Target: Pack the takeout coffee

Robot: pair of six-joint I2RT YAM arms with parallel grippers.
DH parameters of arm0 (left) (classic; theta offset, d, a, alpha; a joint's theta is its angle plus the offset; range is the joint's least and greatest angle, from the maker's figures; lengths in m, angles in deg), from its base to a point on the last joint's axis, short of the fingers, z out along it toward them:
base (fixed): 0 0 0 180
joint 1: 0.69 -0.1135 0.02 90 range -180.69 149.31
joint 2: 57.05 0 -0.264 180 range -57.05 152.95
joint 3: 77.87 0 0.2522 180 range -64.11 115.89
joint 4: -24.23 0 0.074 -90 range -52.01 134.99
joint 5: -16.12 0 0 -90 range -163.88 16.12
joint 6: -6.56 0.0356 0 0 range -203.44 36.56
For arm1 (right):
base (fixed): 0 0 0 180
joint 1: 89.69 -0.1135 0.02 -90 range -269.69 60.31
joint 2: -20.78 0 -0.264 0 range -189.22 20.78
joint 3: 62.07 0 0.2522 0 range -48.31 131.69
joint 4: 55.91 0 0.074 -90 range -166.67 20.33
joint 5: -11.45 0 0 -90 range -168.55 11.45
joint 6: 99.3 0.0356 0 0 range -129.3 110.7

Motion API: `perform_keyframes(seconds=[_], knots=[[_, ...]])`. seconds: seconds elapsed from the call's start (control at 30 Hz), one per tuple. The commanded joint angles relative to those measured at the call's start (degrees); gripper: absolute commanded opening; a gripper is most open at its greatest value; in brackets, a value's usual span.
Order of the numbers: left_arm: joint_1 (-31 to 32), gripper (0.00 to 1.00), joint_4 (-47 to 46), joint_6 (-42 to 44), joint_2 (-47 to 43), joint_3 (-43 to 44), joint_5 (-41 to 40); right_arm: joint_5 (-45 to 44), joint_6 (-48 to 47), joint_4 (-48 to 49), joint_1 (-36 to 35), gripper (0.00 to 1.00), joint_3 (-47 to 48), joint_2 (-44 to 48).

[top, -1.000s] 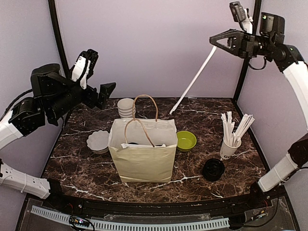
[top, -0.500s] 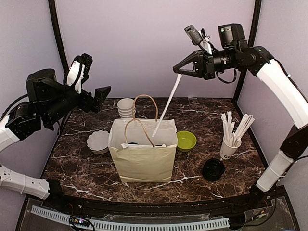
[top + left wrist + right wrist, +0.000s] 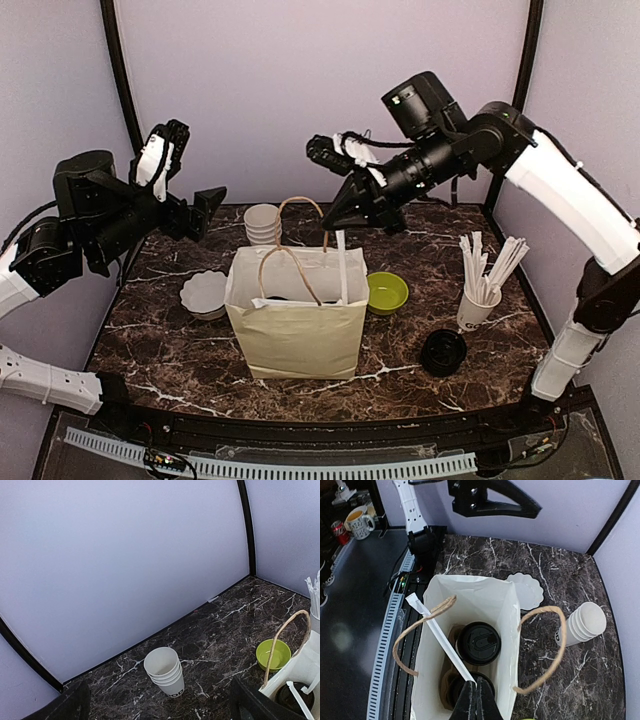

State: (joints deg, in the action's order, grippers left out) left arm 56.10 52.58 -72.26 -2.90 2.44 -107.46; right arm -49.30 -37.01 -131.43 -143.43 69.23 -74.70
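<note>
right fingers point(image 3: 470, 701) pinch a white stick point(image 3: 440, 635) over lidded cups point(image 3: 478, 642) in the bag point(image 3: 470, 592).

Right hand point(image 3: 475, 695) clamped tight, arm outstretched; left hand point(image 3: 205, 203) raised, seemingly spread wide.

The bag point(image 3: 297, 320) stands in the middle of the desk point(image 3: 420, 235). In it are lidded cups point(image 3: 478, 643), with a straw point(image 3: 440, 638) slanting over them. Behind the bag sits a cup stack point(image 3: 262, 223). Left of the bag lies a dish point(image 3: 204, 293). Right of it is a bowl point(image 3: 387, 292), then a stick cup point(image 3: 474, 308) with a lid point(image 3: 443, 352) before it.
</note>
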Motion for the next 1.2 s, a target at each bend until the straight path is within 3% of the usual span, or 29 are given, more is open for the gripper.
perform_keyframes(seconds=[0.0,0.03,0.1,0.17,0.4,0.67,0.73,0.8,0.87,0.93,0.97,1.0,1.03,1.17], knots=[[0.16,0.99,0.20,-0.26,-1.02,-0.89,-0.85,-4.91,-0.36,-0.59,-5.41,0.02,8.01,-8.12],[0.16,0.99,-0.02,-0.18,-0.91,-0.93,-0.82,-4.47,0.07,-0.22,-6.10,0.11,10.46,-9.54],[0.16,0.99,-0.14,0.04,-0.16,-0.86,-0.19,-2.48,0.91,-0.18,-6.46,0.43,15.01,-11.89],[0.16,0.99,1.09,-0.02,0.80,-0.05,3.21,-2.01,0.77,-0.69,-6.24,0.57,17.65,-12.48],[0.16,0.99,4.26,0.63,4.07,2.91,23.75,5.63,-1.05,-2.04,1.39,0.64,14.32,-3.58],[-0.54,0.99,5.50,4.60,16.76,10.05,24.54,3.76,-1.39,0.86,9.99,0.65,2.82,6.16],[-1.72,0.94,6.21,4.35,20.71,12.38,23.67,3.51,-1.09,1.64,11.53,0.65,-0.09,8.10],[-3.38,0.84,7.50,4.04,23.09,15.10,24.14,3.34,-0.99,2.00,12.61,0.65,-1.81,9.34],[-4.77,0.67,8.16,4.95,24.47,17.25,27.46,3.50,-0.79,2.65,13.73,0.64,-3.22,10.52],[-5.52,0.42,8.34,6.11,25.24,18.67,31.73,3.68,-0.82,3.05,14.88,0.61,-3.85,10.90],[-5.68,0.14,8.48,6.70,25.54,19.80,32.61,3.66,-0.78,3.31,15.48,0.59,-4.01,10.97],[-5.70,0.07,8.84,6.72,26.00,20.44,35.54,3.51,-0.65,3.78,16.09,0.57,-4.13,11.01],[-5.68,0.01,9.12,6.52,26.18,21.69,36.63,3.31,-0.54,4.21,16.79,0.56,-4.25,11.02],[-5.52,0.00,10.75,3.00,25.60,23.65,44.65,2.87,-0.26,5.60,19.04,0.53,-5.08,10.69]])
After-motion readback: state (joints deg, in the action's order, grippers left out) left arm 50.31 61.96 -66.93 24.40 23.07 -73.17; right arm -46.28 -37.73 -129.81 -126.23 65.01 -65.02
